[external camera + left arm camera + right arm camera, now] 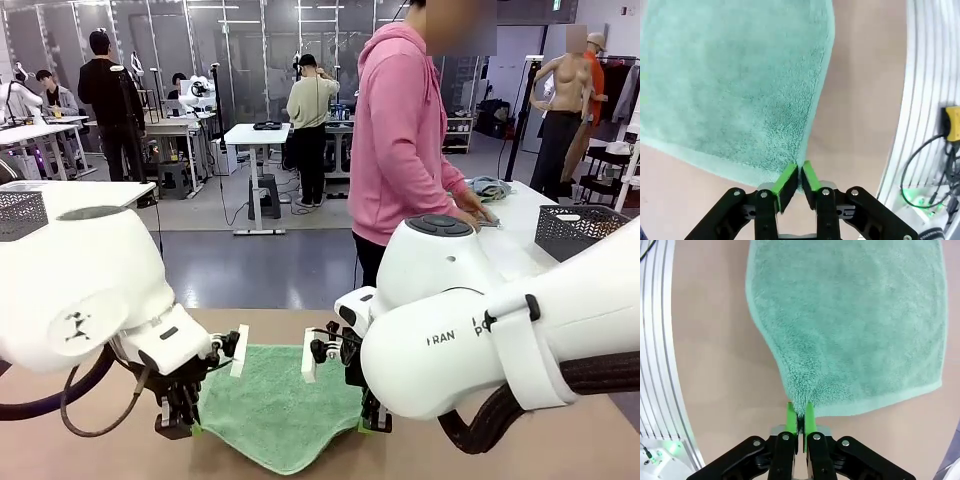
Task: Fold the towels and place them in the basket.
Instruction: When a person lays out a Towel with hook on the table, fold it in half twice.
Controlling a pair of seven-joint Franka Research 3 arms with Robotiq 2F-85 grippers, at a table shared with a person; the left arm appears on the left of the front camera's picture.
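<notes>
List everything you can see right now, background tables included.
towel: one, green, held up by two corners over the tan table between the grippers
right mesh basket: one, dark, on the white side table, far right
left mesh basket: one, grey, far left edge
cloth: one, grey-blue, by the person's hand on the side table
person: one, pink hoodie, across the table
left gripper: shut on a towel corner
right gripper: shut on another towel corner
</notes>
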